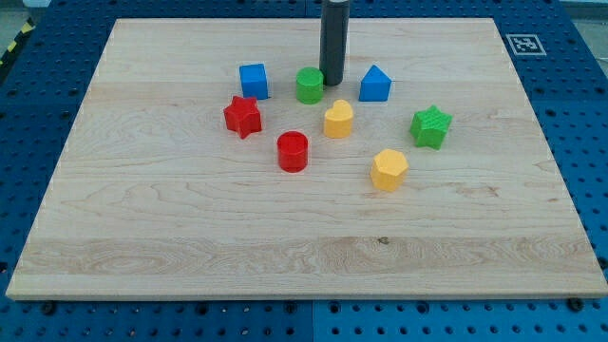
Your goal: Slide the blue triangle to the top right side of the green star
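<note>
The blue triangle [374, 84] sits on the board above and to the left of the green star [431, 126]. My tip [331, 82] stands between the green cylinder [309, 85] and the blue triangle, close to the cylinder's right side and a short gap left of the triangle. The rod rises from there out of the view's top.
A blue cube [254, 81] lies left of the green cylinder. A red star [242, 116] and a red cylinder [293, 151] lie lower left. A yellow heart [338, 120] sits below my tip, a yellow hexagon [389, 169] lower right. The wooden board [171, 237] carries them all.
</note>
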Available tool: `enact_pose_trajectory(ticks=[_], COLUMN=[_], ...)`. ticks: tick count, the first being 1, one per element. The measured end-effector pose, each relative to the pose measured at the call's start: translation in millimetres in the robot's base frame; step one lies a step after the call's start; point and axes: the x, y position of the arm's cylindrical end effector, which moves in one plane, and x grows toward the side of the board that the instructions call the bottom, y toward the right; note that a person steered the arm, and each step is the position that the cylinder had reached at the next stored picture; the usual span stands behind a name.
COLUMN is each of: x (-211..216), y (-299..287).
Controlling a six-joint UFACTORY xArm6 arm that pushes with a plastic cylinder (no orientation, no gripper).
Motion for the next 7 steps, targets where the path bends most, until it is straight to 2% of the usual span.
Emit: enact_pose_trajectory(ticks=[2,5,7], x=[7,31,47], y=[66,76,111])
